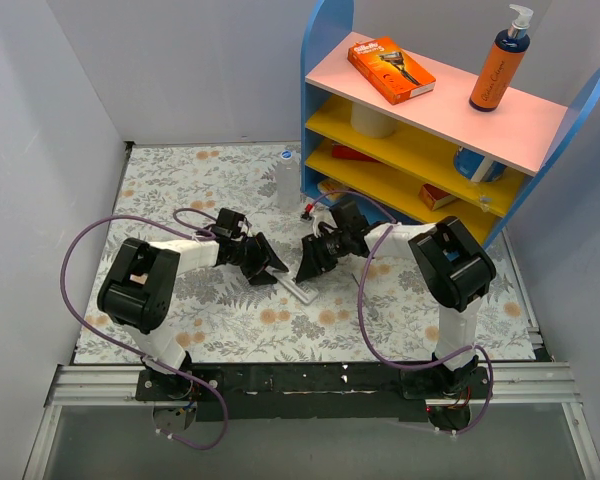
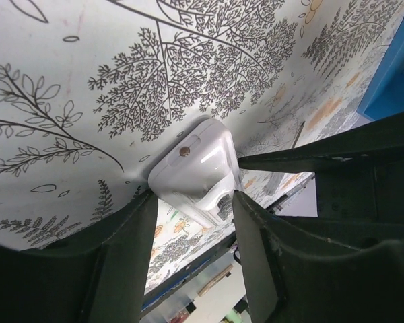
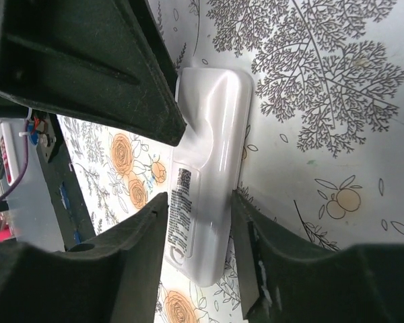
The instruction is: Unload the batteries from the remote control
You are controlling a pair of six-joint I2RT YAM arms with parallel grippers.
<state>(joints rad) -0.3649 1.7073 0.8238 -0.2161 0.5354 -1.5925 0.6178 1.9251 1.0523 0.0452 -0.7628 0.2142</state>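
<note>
The white remote control [image 1: 298, 290] lies flat on the floral mat between both grippers, its labelled back face up and closed. No batteries show. My left gripper [image 1: 269, 260] has its two fingers against the sides of one rounded end of the remote [image 2: 195, 168], which has a small screw on it; the left gripper's tips [image 2: 192, 196] are spread to the remote's width. My right gripper [image 1: 311, 262] straddles the remote's other half [image 3: 212, 114], with its tips [image 3: 198, 200] against both long edges beside the printed label. A left finger [image 3: 87, 60] overlaps the remote's far end.
A blue shelf unit [image 1: 325, 60] with yellow shelves stands at the back right, with an orange box [image 1: 390, 68] and an orange pump bottle [image 1: 500, 65] on top. A clear blue-capped bottle [image 1: 287, 180] stands just behind the grippers. A small red connector on my right gripper's cable shows by the shelf foot.
</note>
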